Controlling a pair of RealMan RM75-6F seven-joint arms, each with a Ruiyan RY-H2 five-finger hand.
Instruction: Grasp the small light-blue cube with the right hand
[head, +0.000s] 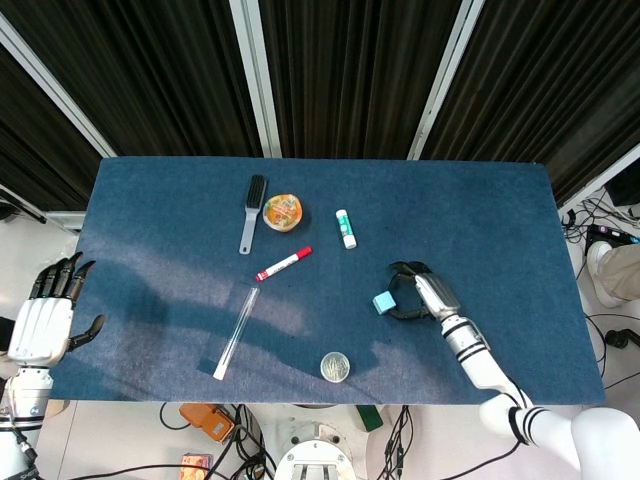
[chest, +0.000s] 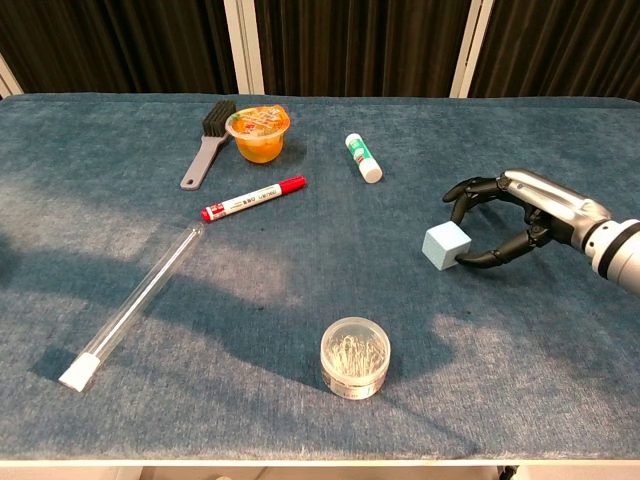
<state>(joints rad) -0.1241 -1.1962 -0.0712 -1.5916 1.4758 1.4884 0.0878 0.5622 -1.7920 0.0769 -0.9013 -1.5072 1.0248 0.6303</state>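
Observation:
The small light-blue cube (head: 382, 302) (chest: 446, 246) lies on the blue table cloth, right of centre. My right hand (head: 415, 291) (chest: 505, 218) reaches in from the right, its fingers curved in a wide arc around the cube's right side. The thumb's tip (chest: 468, 262) touches the cube's lower right corner. The other fingertips (chest: 455, 192) meet the cube's back upper side, so the cube is held between them and the thumb. My left hand (head: 45, 315) hangs off the table's left edge, fingers spread, holding nothing.
A clear jar of pins (chest: 355, 357) stands near the front edge, left of the cube. Further off lie a glue stick (chest: 363, 157), a red marker (chest: 253, 198), an orange jelly cup (chest: 259, 134), a brush (chest: 207, 143) and a glass tube (chest: 137, 303).

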